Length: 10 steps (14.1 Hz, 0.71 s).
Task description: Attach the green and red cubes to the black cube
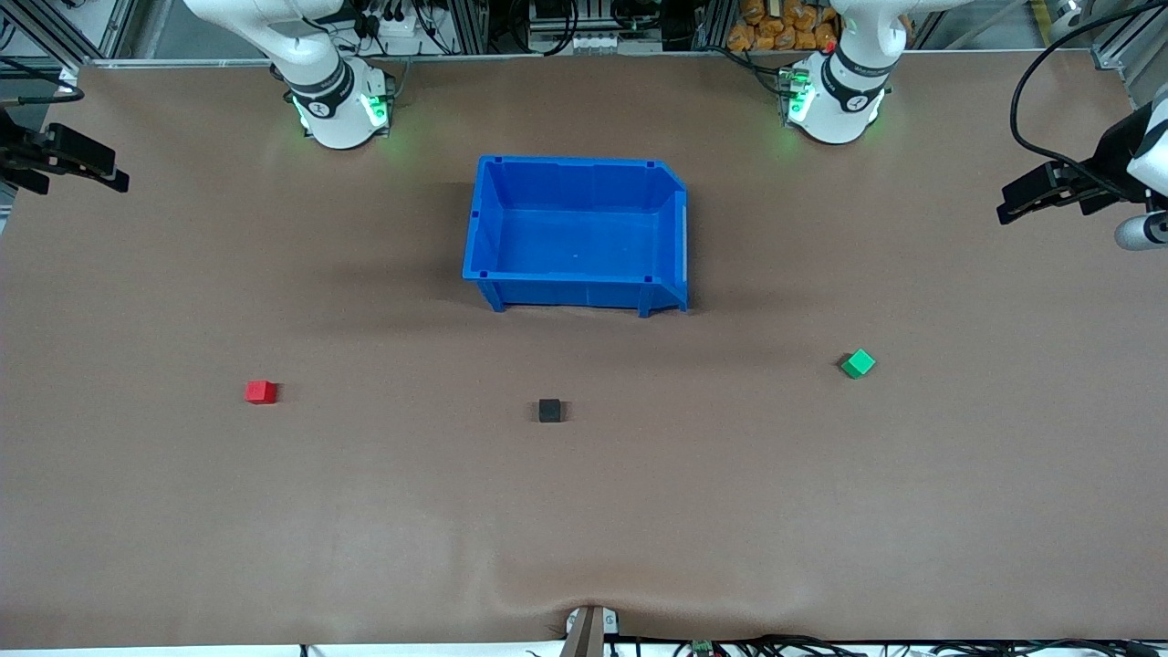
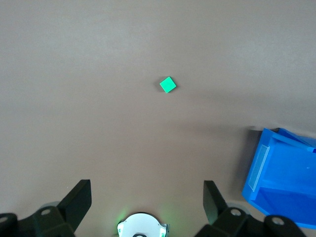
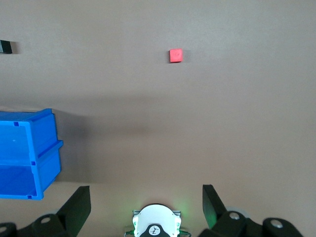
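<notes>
The black cube [image 1: 549, 410] sits on the brown table, nearer the front camera than the blue bin. The red cube [image 1: 260, 391] lies toward the right arm's end, the green cube [image 1: 857, 363] toward the left arm's end. All three stand apart. My left gripper [image 1: 1011, 204] hangs high at its end of the table; its wrist view shows it open and empty [image 2: 146, 190], with the green cube [image 2: 168, 84] on the table below it. My right gripper [image 1: 111, 173] hangs high at its own end, open and empty [image 3: 145, 193]; its wrist view shows the red cube [image 3: 176, 55] and the black cube [image 3: 6, 47].
An empty blue bin [image 1: 566, 292] stands mid-table between the arm bases and the cubes; it also shows in the left wrist view [image 2: 281, 177] and in the right wrist view [image 3: 29, 153]. The brown table cover is smooth near the front edge.
</notes>
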Each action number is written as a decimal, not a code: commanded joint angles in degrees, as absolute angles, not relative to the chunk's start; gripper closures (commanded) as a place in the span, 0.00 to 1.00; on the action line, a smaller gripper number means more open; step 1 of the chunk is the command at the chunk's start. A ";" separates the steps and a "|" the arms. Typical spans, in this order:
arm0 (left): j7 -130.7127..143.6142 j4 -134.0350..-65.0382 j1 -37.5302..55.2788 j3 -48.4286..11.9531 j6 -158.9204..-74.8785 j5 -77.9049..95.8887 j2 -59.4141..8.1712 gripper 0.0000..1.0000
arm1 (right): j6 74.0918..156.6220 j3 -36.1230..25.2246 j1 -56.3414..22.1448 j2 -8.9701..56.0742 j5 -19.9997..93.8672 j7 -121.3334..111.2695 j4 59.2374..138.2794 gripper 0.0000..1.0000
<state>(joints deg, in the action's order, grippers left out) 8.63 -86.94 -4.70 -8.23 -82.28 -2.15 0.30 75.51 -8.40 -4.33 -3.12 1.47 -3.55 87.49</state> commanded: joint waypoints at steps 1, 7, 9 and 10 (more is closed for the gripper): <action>7.73 -85.87 -4.83 -8.61 -80.95 -2.72 0.09 0.00 | 75.32 -8.00 -3.96 -3.16 1.14 -2.64 86.84 0.00; 7.74 -86.04 -5.54 -8.26 -80.86 -2.46 0.00 0.00 | 75.41 -8.00 -3.43 -3.16 3.25 -2.72 85.43 0.00; 8.17 -86.75 -5.36 -8.26 -79.90 -2.46 -0.09 0.00 | 76.98 -8.09 -3.16 -2.47 3.08 -2.72 85.43 0.00; 8.35 -87.53 -5.36 -8.26 -79.89 -2.46 -0.09 0.00 | 77.69 -8.09 -3.08 -2.20 3.08 -2.81 85.43 0.00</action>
